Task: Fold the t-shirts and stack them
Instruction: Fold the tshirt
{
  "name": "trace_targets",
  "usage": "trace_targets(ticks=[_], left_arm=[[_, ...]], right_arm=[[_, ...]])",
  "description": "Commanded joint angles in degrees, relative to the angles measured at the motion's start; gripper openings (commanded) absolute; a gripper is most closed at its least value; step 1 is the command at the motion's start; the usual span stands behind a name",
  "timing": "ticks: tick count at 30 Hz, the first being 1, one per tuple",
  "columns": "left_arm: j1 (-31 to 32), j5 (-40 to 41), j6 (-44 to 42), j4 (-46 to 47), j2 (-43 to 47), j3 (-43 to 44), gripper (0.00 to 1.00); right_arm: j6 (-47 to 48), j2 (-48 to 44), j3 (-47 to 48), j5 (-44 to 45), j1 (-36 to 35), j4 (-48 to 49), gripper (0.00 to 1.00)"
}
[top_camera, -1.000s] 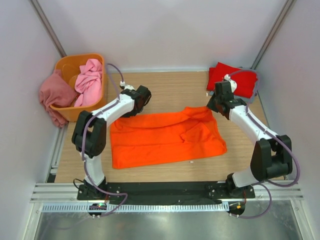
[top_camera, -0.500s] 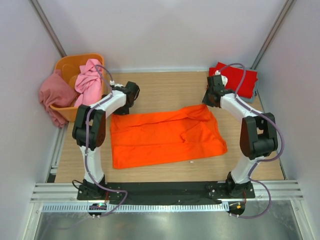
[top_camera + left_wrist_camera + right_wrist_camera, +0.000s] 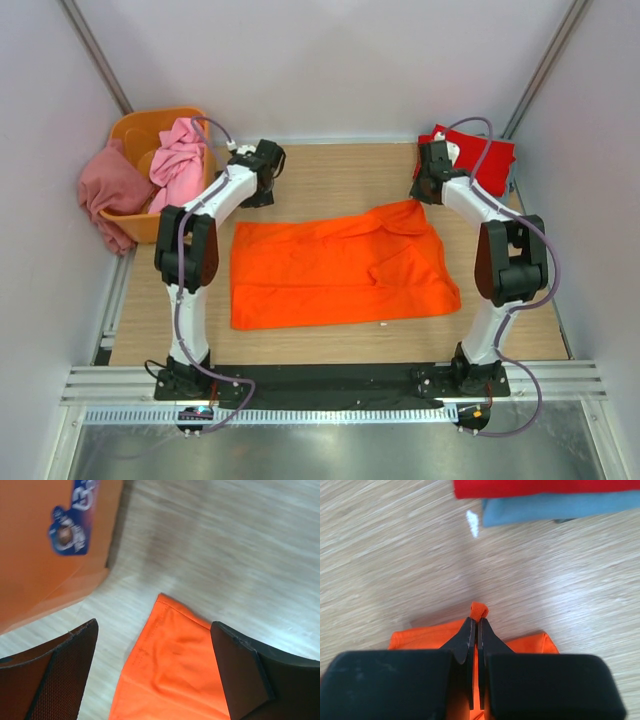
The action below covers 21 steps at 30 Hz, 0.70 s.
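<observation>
Left fingers (image 3: 55, 675): spread wide and empty, just beside the tub (image 3: 150, 114) wall, over a corner of orange cloth.
Right fingers (image 3: 468, 635): pinched shut on a nub of the orange cloth, well to the right of the tub.
Orange t-shirt (image 3: 340, 268): spread on the counter (image 3: 330, 175), right of the tub (creased toward its right side).
Step in hand: probably squaring the far edge; keep the pull low and level, and release once the hem lies straight.
Risk: lifting may drag the cloth askew.
</observation>
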<state>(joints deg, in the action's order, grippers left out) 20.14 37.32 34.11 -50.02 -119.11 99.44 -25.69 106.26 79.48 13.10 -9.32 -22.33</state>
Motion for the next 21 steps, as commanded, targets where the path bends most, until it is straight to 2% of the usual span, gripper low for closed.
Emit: trace_targets(ticks=[1, 9, 14, 21], left_arm=[[0.3, -0.9, 0.9, -1.3, -3.4, 3.6, 0.94], [0.3, -5.8, 3.2, 0.5, -8.1, 8.2, 0.84], [0.3, -6.0, 5.3, -1.0, -11.8, 13.3, 0.78], [0.2, -4.5, 7.2, -2.9, -13.3, 13.9, 0.71]], right_arm=[[2.0, -1.8, 0.2, 3.2, 1.9, 1.0, 0.01], [2.5, -3.0, -0.9, 4.1, 2.8, 0.4, 0.01], [2.8, -3.2, -2.0, 4.0, 2.8, 0.8, 0.01], [3.2, -3.1, -2.3, 3.7, 2.8, 1.2, 0.01]])
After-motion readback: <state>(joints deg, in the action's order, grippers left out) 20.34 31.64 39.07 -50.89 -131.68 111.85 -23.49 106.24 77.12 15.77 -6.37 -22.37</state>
